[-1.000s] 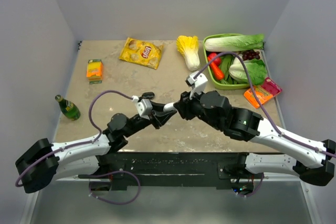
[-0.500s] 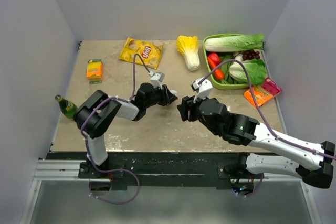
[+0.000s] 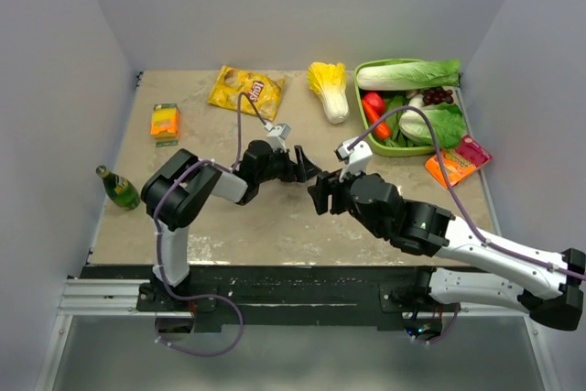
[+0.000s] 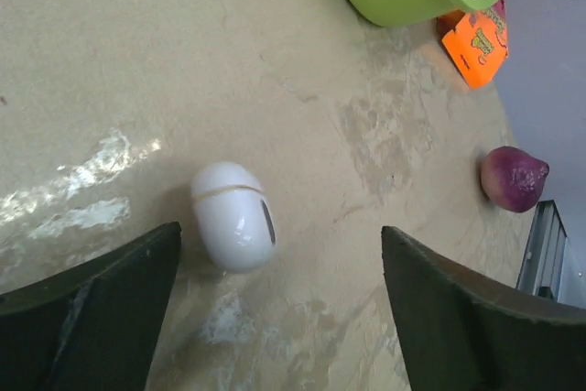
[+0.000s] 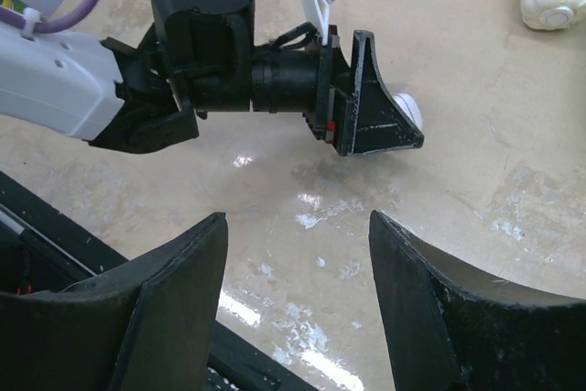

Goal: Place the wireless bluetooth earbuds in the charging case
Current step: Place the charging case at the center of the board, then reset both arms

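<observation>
Currently I have the left gripper [image 3: 308,170] spread wide and holding nothing, its fingers either side of the glossy white egg-shaped charging case [image 4: 233,217] without touching it. That case lies on its side about midway across the beige stone-look worktop [image 4: 137,61], and its seam looks shut. My right gripper [image 5: 298,219] is likewise parted and empty, facing it from nearby. I can't spot any earbuds in these views. I'd judge we're at releasing the case. The next move calls for drawing the left gripper back from it.
</observation>
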`<state>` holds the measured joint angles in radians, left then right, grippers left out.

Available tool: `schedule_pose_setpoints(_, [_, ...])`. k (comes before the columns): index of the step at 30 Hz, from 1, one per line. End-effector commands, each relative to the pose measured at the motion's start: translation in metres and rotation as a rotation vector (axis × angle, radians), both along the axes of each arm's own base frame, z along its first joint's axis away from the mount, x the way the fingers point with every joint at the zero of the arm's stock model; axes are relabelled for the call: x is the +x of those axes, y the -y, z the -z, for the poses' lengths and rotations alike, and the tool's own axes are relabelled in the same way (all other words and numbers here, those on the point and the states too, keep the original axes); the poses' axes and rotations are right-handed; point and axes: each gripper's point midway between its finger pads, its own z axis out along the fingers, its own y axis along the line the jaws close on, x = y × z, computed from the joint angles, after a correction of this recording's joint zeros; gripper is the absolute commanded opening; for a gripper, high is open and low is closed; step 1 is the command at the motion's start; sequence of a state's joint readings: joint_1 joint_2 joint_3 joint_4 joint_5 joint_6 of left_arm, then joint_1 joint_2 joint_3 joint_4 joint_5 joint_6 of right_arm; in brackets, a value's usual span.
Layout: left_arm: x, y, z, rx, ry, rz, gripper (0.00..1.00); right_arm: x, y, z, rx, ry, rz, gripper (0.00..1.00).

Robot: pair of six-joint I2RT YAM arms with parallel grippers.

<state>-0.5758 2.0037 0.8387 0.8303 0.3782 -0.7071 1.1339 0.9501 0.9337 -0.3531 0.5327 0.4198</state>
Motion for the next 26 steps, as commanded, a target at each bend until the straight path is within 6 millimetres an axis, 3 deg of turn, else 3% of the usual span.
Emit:
schedule_pose_setpoints(1, [-0.001,-0.031,0.016,0.098,-0.068,-0.086,0.98,0.000,0.002,-0.012,0.047,0.014,0.014,0.66])
schedule_pose_setpoints(6, [-0.012,-0.066,0.022,0.176,-0.116,-0.179,1.00,-0.001,0.008,-0.009,0.052,0.009,0.028,0.67])
schedule_pose_setpoints(7, [-0.013,-0.072,0.007,0.173,-0.094,-0.204,1.00,-0.002,0.010,-0.011,0.061,0.012,0.034,0.67])
schedule_pose_setpoints(9, [-0.021,-0.093,0.011,0.243,-0.119,-0.272,1.00,-0.001,0.012,-0.010,0.077,0.013,0.049,0.67])
schedule_pose_setpoints(10, [-0.022,-0.098,-0.009,0.232,-0.084,-0.299,1.00,-0.001,0.013,-0.011,0.091,0.022,0.053,0.67])
schedule_pose_setpoints(12, [-0.029,-0.115,-0.013,0.271,-0.099,-0.374,1.00,-0.001,0.015,-0.013,0.130,0.045,0.052,0.67])
schedule_pose_setpoints(13, [-0.030,-0.118,-0.033,0.257,-0.059,-0.406,1.00,0.000,0.018,-0.013,0.143,0.053,0.063,0.67])
schedule_pose_setpoints(14, [-0.031,-0.122,-0.039,0.259,-0.056,-0.450,1.00,-0.001,0.021,-0.006,0.146,0.056,0.070,0.67])
schedule_pose_setpoints(15, [-0.029,-0.140,-0.041,0.309,-0.045,-0.570,1.00,0.002,0.022,-0.008,0.171,0.070,0.090,0.67])
schedule_pose_setpoints(17, [-0.035,-0.135,-0.063,0.265,-0.026,-0.635,1.00,0.005,0.027,-0.002,0.168,0.079,0.122,0.68])
schedule_pose_setpoints(18, [-0.038,-0.143,-0.063,0.293,-0.040,-0.679,1.00,0.006,0.027,-0.002,0.176,0.085,0.128,0.68])
schedule_pose_setpoints(22, [-0.047,-0.132,-0.085,0.280,-0.015,-0.643,1.00,0.011,0.030,0.000,0.165,0.095,0.161,0.76])
schedule_pose_setpoints(24, [-0.052,-0.135,-0.089,0.288,0.016,-0.633,1.00,0.012,0.031,0.000,0.150,0.098,0.164,0.79])
schedule_pose_setpoints(25, [-0.054,-0.135,-0.101,0.261,0.043,-0.621,1.00,0.012,0.032,-0.001,0.162,0.090,0.175,0.94])
schedule_pose_setpoints(26, [-0.055,-0.137,-0.102,0.283,0.073,-0.600,1.00,0.013,0.033,-0.004,0.173,0.091,0.192,0.98])
